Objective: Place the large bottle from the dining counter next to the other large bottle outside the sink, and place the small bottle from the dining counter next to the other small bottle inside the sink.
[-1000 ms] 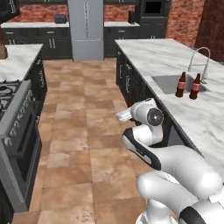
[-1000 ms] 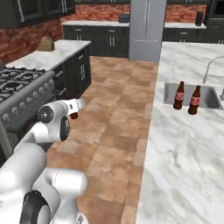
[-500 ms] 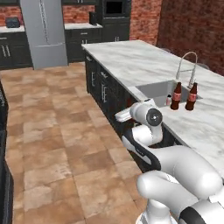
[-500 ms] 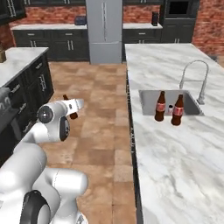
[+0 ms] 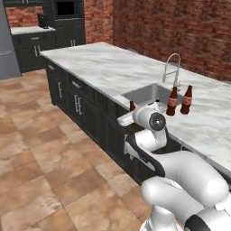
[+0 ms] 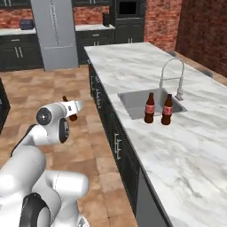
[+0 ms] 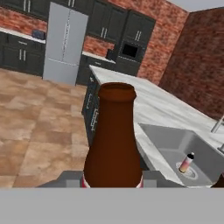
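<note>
Hand view, nearest first: gripper (image 7: 112, 178) clamped on the lower body of one short dark brown glass bottle with a red label (image 7: 113, 144), a grey finger tip pressed to each side of it. Carried in the air, beside the dark cabinet fronts and short of the marble top, over the brown tiled floor (image 6: 84, 146). Long axis close to upright, slim neck and open mouth uppermost; in the right base view leaning slightly, mouth tipped toward the left of the picture, base below the white hand. Counting bottles: four in all. One held, as told. Two tall dark brown bottles with red labels (image 6: 150, 107), upright, necks up, side by side and just apart, standing on the white-grey veined marble counter (image 6: 186, 155) right at the near rim of the one rectangular grey steel sink (image 6: 133, 103), outside the basin. One more short bottle with a black top and a pale pinkish body, upright on the floor of the basin, seen small in the hand view. One chrome gooseneck tap (image 6: 170, 73) behind the basin. Farther off, against the red brick wall, one tall steel refrigerator (image 6: 53, 33) and one black built-in oven (image 6: 127, 9) among dark cabinets.
</note>
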